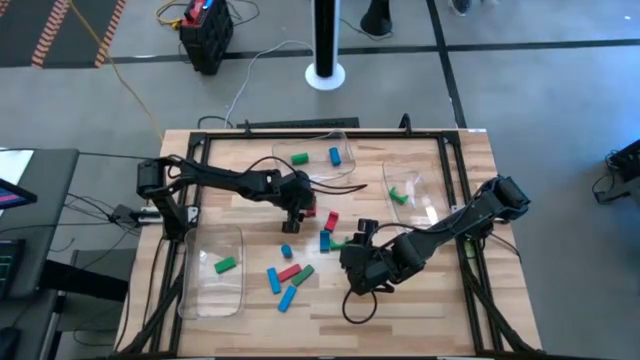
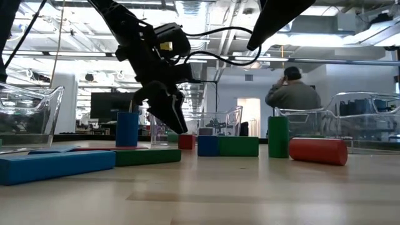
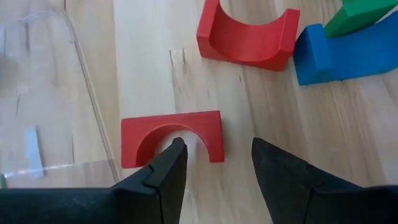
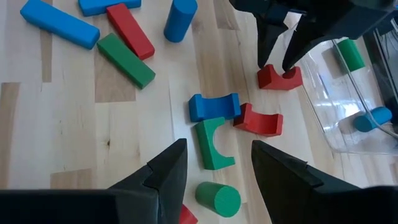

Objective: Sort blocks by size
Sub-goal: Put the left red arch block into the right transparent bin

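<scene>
Left gripper (image 1: 297,214) sits low at table centre, fingers apart, straddling 1 red arch block (image 3: 171,137). The left wrist view shows 1 finger (image 3: 163,177) tip inside the arch opening and the other outside the arch leg, not clamped. High view partly hides that block under the gripper; right wrist view shows it from the side (image 4: 279,78) with the tips either side.

Right gripper (image 1: 362,272) hangs near-right of centre, fingers apart, holding nothing. Its wrist view shows 1 upright green cylinder (image 4: 218,198) between the fingers' line, plus a green arch (image 4: 213,144), a blue arch (image 4: 214,106) and a 2nd red arch (image 4: 259,120), which the high view blurs into 1 cluster.

High view: 3 clear trays. The far tray (image 1: 345,138) has 1 green and 1 blue block, the right tray (image 1: 432,199) 1 green, the near-left tray (image 1: 205,297) 1 green.

Loose bars near-left of centre: 2 blue, 1 red, 1 green, plus 1 blue cylinder (image 4: 180,19).

Low view adds a person (image 2: 291,94) in the room behind.
</scene>
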